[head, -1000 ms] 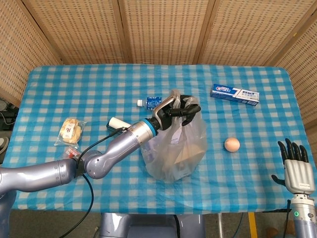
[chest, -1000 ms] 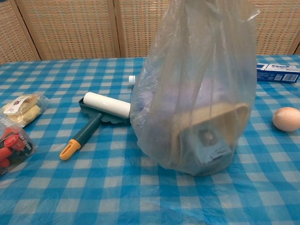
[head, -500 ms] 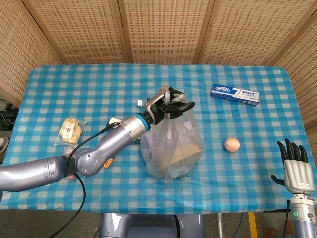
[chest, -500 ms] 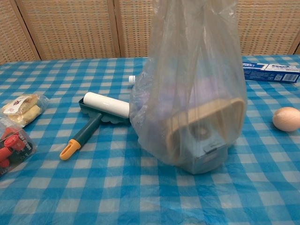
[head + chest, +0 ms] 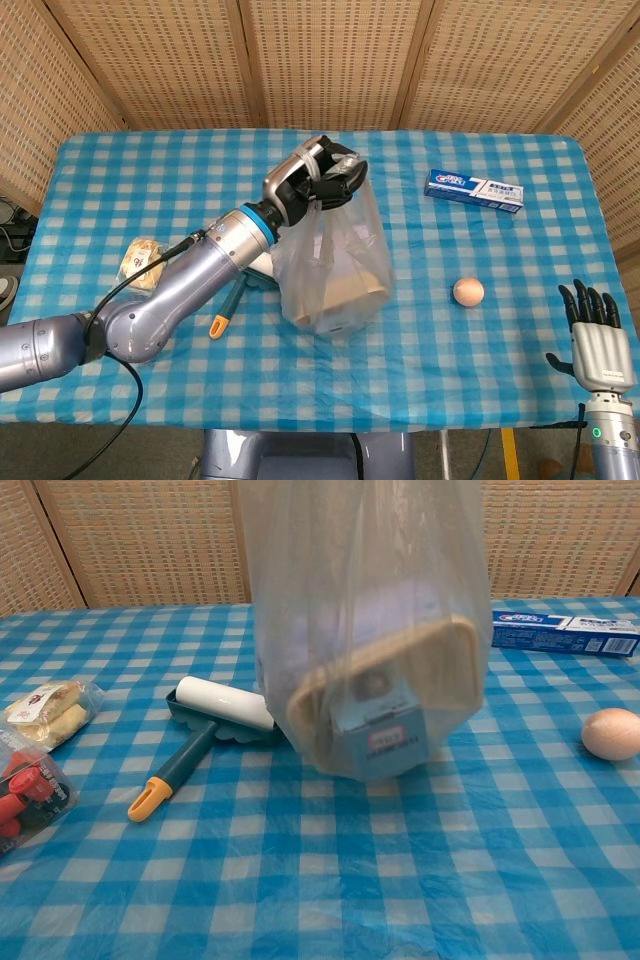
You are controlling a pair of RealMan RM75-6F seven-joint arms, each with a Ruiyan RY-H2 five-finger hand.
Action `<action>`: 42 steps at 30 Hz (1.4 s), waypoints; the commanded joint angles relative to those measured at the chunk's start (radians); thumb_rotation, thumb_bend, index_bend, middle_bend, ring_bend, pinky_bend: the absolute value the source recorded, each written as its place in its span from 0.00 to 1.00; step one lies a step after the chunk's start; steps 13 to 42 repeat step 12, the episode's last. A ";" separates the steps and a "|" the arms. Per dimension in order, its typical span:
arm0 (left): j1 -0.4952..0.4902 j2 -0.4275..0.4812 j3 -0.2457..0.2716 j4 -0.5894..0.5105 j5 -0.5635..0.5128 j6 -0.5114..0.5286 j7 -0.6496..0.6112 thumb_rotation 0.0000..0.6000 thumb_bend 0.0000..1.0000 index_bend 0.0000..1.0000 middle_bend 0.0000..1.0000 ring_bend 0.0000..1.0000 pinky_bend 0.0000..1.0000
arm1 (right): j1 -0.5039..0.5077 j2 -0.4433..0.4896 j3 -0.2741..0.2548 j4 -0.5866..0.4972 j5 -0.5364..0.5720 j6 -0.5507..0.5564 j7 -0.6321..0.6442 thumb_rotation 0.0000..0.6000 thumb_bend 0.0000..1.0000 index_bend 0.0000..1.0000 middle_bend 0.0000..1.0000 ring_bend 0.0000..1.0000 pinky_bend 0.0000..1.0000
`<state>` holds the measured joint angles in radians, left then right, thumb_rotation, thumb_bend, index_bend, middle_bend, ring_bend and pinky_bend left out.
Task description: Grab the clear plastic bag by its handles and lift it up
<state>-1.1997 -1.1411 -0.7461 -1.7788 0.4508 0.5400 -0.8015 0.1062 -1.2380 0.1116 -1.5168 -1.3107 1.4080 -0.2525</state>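
My left hand [image 5: 318, 182] grips the gathered handles of the clear plastic bag [image 5: 330, 265] and holds it up over the middle of the table. The bag [image 5: 365, 610] hangs clear of the cloth in the chest view, with a tan-rimmed box and a blue pack showing through its bottom. The left hand itself is above the chest view's top edge. My right hand [image 5: 598, 335] stays low at the table's near right corner, fingers straight and apart, holding nothing.
A lint roller [image 5: 205, 725] with an orange tip lies left of the bag. A wrapped pastry [image 5: 45, 708] and a red packet [image 5: 25, 792] sit at the far left. An egg [image 5: 612, 733] and a toothpaste box [image 5: 565, 632] lie to the right.
My left hand has risen and drawn back to the left with the handles. The bag has come off the table and its contents have tilted.
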 commanded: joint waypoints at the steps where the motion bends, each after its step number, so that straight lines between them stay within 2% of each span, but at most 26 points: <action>1: -0.002 0.043 -0.025 -0.024 -0.026 0.016 0.021 1.00 0.99 1.00 1.00 1.00 1.00 | 0.000 0.000 0.000 0.000 0.000 0.000 0.000 1.00 0.00 0.06 0.00 0.00 0.00; 4: -0.006 0.120 -0.069 -0.044 -0.054 0.007 0.042 1.00 0.98 1.00 1.00 1.00 1.00 | 0.001 0.000 0.001 0.000 0.001 -0.001 -0.001 1.00 0.00 0.06 0.00 0.00 0.00; 12: -0.017 0.212 -0.087 -0.052 -0.136 -0.031 0.050 1.00 0.97 1.00 1.00 1.00 1.00 | 0.002 -0.002 0.002 -0.006 0.000 0.003 -0.009 1.00 0.00 0.06 0.00 0.00 0.00; 42: -0.017 0.212 -0.087 -0.052 -0.136 -0.031 0.050 1.00 0.97 1.00 1.00 1.00 1.00 | 0.002 -0.002 0.002 -0.006 0.000 0.003 -0.009 1.00 0.00 0.06 0.00 0.00 0.00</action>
